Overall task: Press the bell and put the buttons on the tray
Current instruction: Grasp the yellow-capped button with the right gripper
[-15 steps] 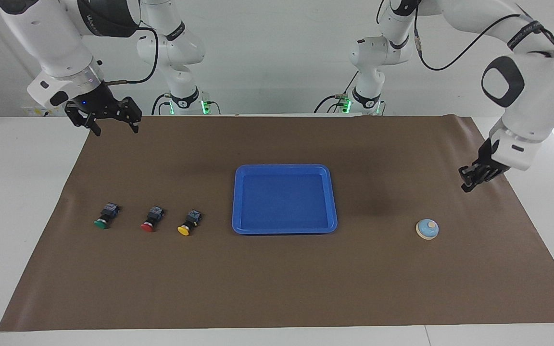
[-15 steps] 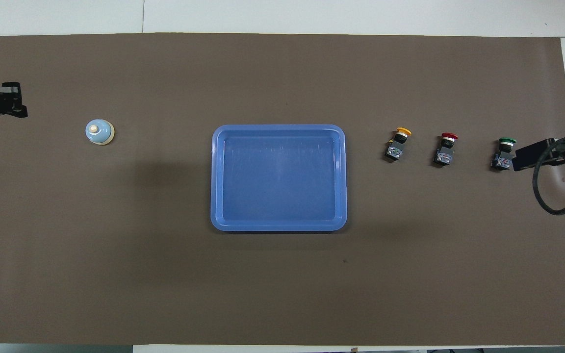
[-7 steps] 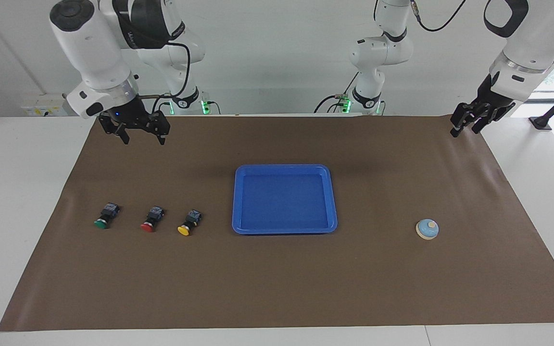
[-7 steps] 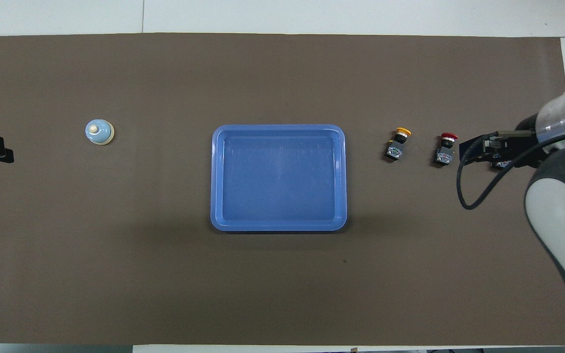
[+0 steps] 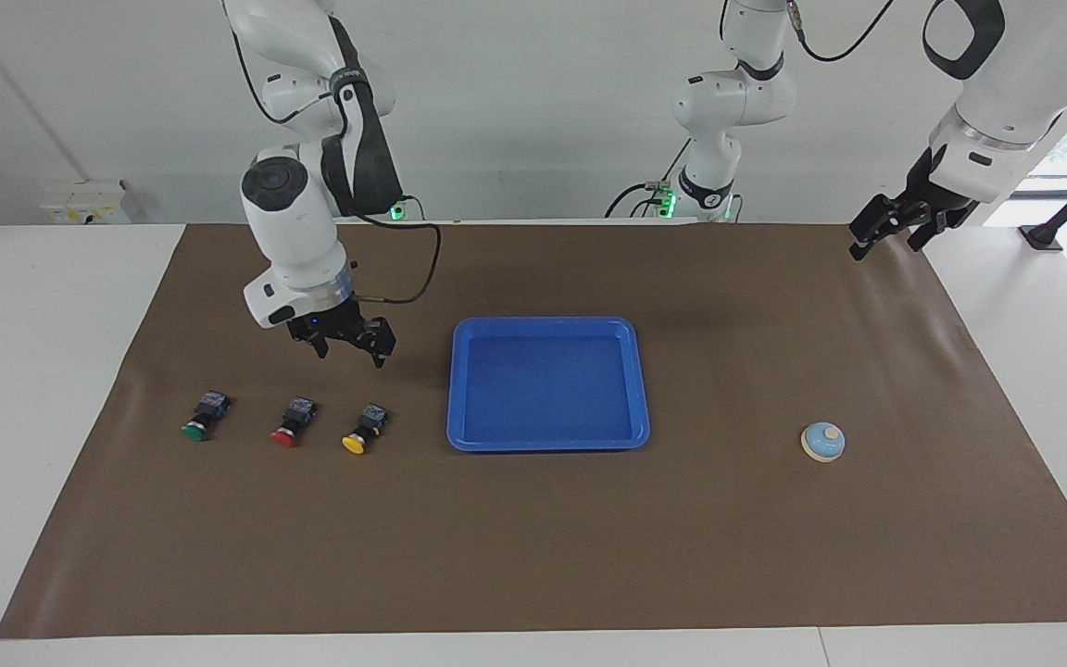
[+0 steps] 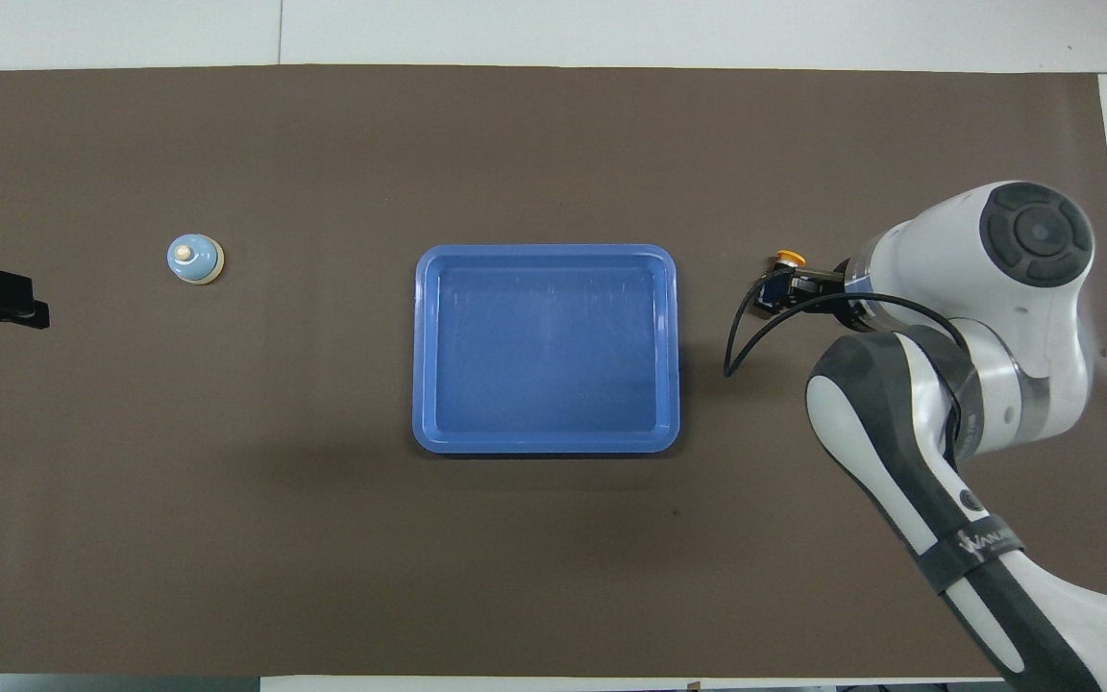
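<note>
Buttons first: three of them, green [image 5: 197, 421], red [image 5: 290, 426] and yellow [image 5: 364, 433], lie in a row on the table toward the right arm's end, beside the one empty tray [image 5: 547, 440] at the middle. What changed in the last second is my right hand [image 5: 349, 348]: it swung in from the table's edge and now hangs fingers apart, holding nothing, over the mat just robot-side of the yellow button, so I judge that one gets picked first. One bell [image 5: 822, 442] sits unpressed toward the left arm's end. My left hand [image 5: 886, 232] has lifted away from it and waits; it is open.
</note>
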Controlling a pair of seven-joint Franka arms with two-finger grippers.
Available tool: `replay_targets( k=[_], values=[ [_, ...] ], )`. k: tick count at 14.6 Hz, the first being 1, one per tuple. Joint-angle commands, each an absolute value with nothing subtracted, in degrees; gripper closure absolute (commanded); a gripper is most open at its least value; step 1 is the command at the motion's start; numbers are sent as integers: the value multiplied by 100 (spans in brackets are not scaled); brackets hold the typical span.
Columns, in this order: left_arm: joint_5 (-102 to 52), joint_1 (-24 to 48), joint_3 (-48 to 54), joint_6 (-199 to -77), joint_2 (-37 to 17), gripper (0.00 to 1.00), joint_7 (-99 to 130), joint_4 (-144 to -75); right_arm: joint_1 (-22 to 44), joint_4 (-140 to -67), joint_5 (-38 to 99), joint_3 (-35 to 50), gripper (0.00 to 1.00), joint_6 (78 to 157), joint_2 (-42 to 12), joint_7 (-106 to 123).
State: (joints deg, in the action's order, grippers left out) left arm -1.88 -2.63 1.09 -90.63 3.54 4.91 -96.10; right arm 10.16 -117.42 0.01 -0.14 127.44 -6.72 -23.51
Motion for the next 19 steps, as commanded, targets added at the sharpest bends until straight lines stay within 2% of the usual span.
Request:
replay_targets(
  k=[1, 3, 8, 11, 12, 13, 15, 16, 19],
  values=[
    [-193, -246, 97, -8939, 221, 0, 440, -9485, 984, -12269, 26, -9, 0, 13630, -807, -2487],
    [-193, -246, 97, -8904, 44, 0, 439, -9264, 976, -12147, 26, -9, 0, 14034, -1237, -2592],
    [-193, -237, 97, -8921, 141, 0, 97, -9466, 923, -11584, 26, -18, 0, 14368, -1888, -2759],
    [-167, -237, 105, -8868, 141, 0, -26, -9466, 975, -11593, 18, -17, 0, 14555, -2048, -2996],
    [-158, -237, 105, -8842, 149, 0, -35, -9466, 984, -11619, 18, -9, 5, 14555, -2048, -3032],
    [-141, -237, 114, -8816, 141, 0, -53, -9466, 984, -11637, 18, -9, 27, 14555, -2039, -3058],
    [-114, -237, 123, -8719, 149, 0, -175, -9466, 984, -11646, 18, -9, 93, 14511, -2039, -3041],
    [-123, -229, 132, -8667, 149, 0, -167, -9448, 984, -11637, 9, -17, 100, 14476, -2030, -3032],
    [-132, -229, 132, -8613, 149, 0, -167, -9431, 993, -11479, 9, -9, 100, 14187, -2013, -3006]
  ],
)
